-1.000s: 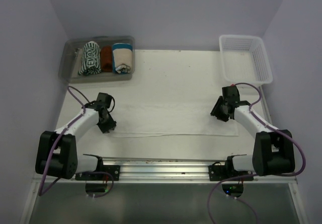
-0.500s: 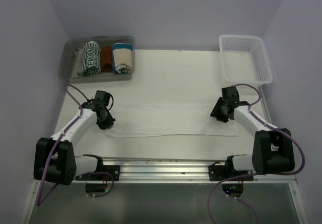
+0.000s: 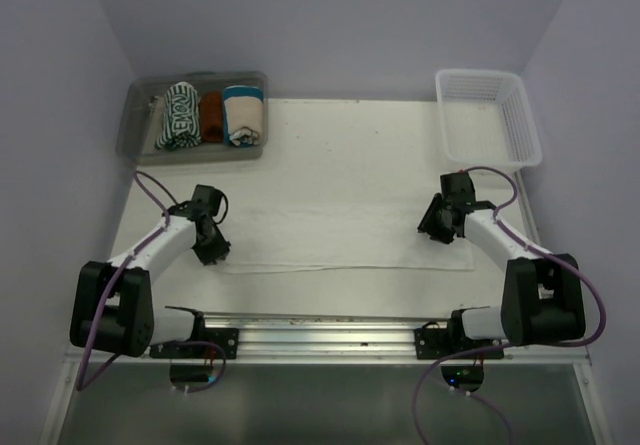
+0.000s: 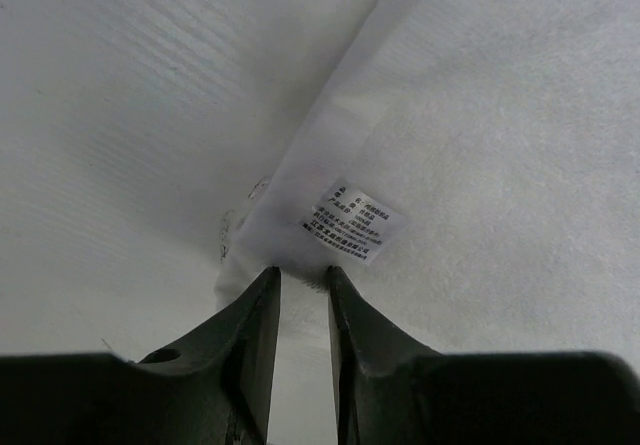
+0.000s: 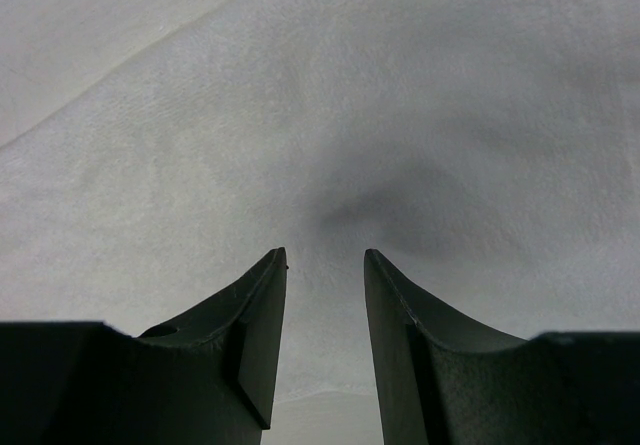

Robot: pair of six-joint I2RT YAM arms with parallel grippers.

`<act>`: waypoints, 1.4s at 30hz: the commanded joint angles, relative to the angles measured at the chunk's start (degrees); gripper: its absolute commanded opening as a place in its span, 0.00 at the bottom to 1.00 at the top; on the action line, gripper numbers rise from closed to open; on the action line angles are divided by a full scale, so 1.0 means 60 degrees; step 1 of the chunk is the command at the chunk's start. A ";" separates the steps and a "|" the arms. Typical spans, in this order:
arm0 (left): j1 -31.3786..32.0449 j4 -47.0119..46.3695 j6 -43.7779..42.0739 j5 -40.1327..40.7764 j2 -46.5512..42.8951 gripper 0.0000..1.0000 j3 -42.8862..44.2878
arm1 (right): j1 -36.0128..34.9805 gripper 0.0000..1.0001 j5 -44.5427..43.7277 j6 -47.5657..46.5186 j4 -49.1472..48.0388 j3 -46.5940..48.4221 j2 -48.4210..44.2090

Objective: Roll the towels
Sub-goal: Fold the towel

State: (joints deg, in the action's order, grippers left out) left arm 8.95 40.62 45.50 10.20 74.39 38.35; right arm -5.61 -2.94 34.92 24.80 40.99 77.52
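Observation:
The plain white towel (image 3: 340, 235) lies spread flat across the table's near half. My left gripper (image 3: 213, 250) sits at its near left corner; in the left wrist view the gripper (image 4: 300, 270) stands open by a narrow gap, its tips against the towel's edge (image 4: 480, 115) just below a white care label (image 4: 350, 220). My right gripper (image 3: 435, 225) hovers low over the towel's right end, open (image 5: 325, 253) with only flat cloth (image 5: 300, 95) beneath. The green-and-white striped towel (image 3: 180, 115) lies rolled in the clear bin (image 3: 135, 130) at the back left.
In the same bin a rust-brown towel (image 3: 210, 115) and a cream towel with a teal band (image 3: 243, 115) lie rolled beside the striped one. A white mesh basket (image 3: 520, 130) stands at the back right. Purple walls close in both sides.
The left gripper is still at the towel's corner and has closed slightly. The right arm has not moved.

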 commanded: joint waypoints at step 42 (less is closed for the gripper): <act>0.0675 -0.0983 -0.0258 -0.0762 0.0462 0.00 0.1502 | 0.1005 0.47 -0.1371 -0.0911 0.1023 0.0623 -0.1127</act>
State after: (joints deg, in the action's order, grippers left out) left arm 10.81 40.34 44.51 7.18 75.24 43.27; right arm -2.87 -8.51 32.10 28.77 41.93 72.34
